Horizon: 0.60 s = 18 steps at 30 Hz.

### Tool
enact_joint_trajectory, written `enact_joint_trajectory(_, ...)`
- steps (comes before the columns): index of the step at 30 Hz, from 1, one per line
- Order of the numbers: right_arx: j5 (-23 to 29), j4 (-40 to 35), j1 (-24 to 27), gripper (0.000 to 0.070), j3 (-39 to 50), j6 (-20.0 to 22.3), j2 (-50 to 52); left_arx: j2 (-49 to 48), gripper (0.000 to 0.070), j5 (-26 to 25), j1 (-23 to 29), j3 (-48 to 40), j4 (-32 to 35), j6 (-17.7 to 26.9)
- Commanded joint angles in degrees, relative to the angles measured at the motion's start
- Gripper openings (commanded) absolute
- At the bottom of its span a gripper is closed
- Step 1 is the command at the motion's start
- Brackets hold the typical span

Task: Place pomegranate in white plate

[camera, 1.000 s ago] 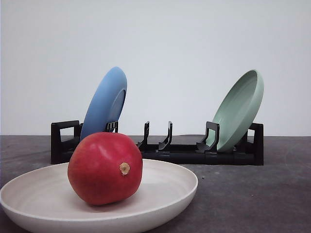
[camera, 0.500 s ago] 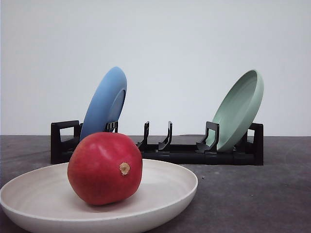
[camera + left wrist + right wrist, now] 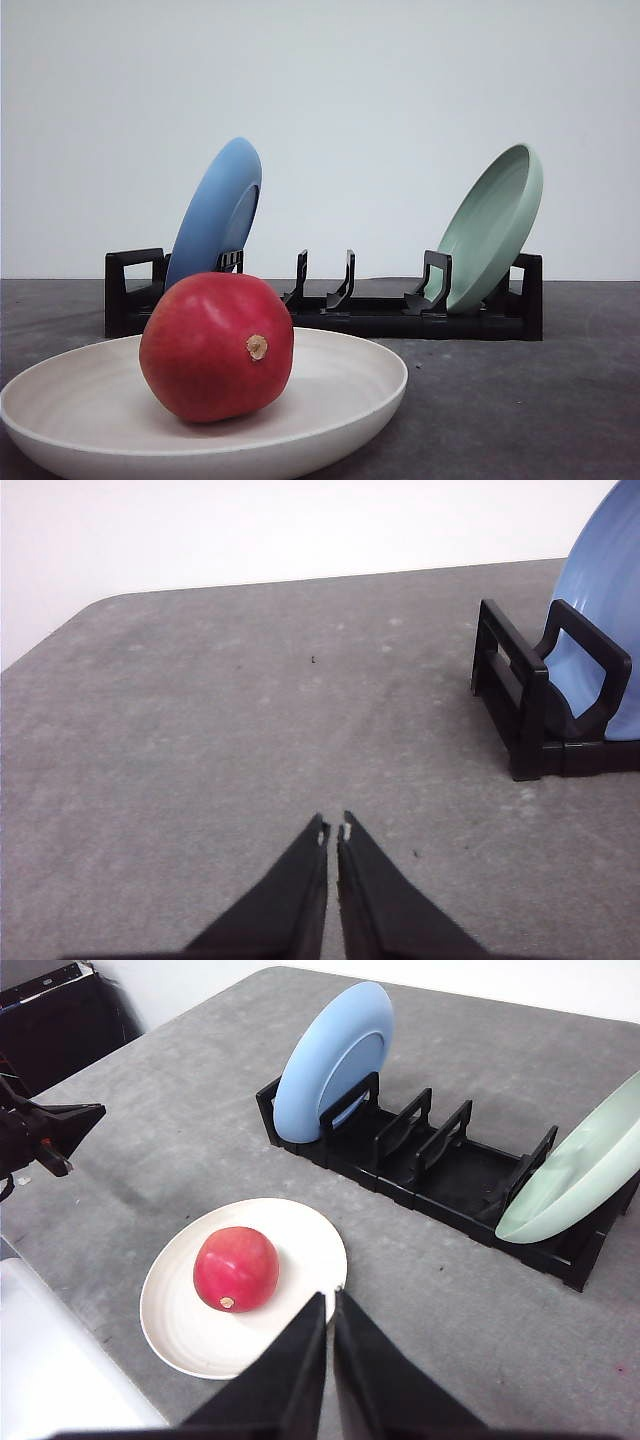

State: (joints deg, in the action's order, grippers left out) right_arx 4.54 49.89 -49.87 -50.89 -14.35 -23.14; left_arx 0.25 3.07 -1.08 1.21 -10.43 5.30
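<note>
The deep-red pomegranate (image 3: 216,346) rests inside the white plate (image 3: 345,375) at the near left of the table, its tan stem scar facing the camera. From the right wrist, the same pomegranate (image 3: 236,1268) sits on the white plate (image 3: 310,1245) just beyond my right gripper (image 3: 330,1295), which is shut and empty, raised above the table. My left gripper (image 3: 333,830) is shut with nothing in it, over bare grey table beside the rack's end. The left gripper (image 3: 85,1118) also appears at the far left in the right wrist view.
A black dish rack (image 3: 380,310) stands behind the plate, holding a blue plate (image 3: 215,215) at its left end and a pale green plate (image 3: 492,225) at its right end. The rack (image 3: 525,705) and blue plate (image 3: 605,610) lie close to my left gripper.
</note>
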Motion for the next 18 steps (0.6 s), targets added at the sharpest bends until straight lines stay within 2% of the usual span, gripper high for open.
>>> enact_joint_trajectory(1, 0.04, -0.63, -0.61, 0.0007, -0.22, 0.22, -0.31, -0.11, 0.0000, -0.11, 0.04, -0.52, -0.26, -0.04)
enact_joint_trajectory(14, 0.07, -0.65, -0.57, 0.0007, -0.21, 0.22, -0.31, -0.11, 0.0000, -0.11, 0.04, -0.52, -0.26, -0.04)
enact_joint_trajectory(16, 0.19, -0.75, 1.16, 0.0006, -0.05, 0.22, -0.06, -0.11, 0.0000, -0.11, 0.04, -0.52, -0.26, -0.04)
enact_joint_trajectory(18, -2.49, -1.72, 4.96, 0.0007, 0.72, 0.20, 0.08, -0.11, 0.0000, -0.11, 0.04, -0.52, -0.26, -0.04)
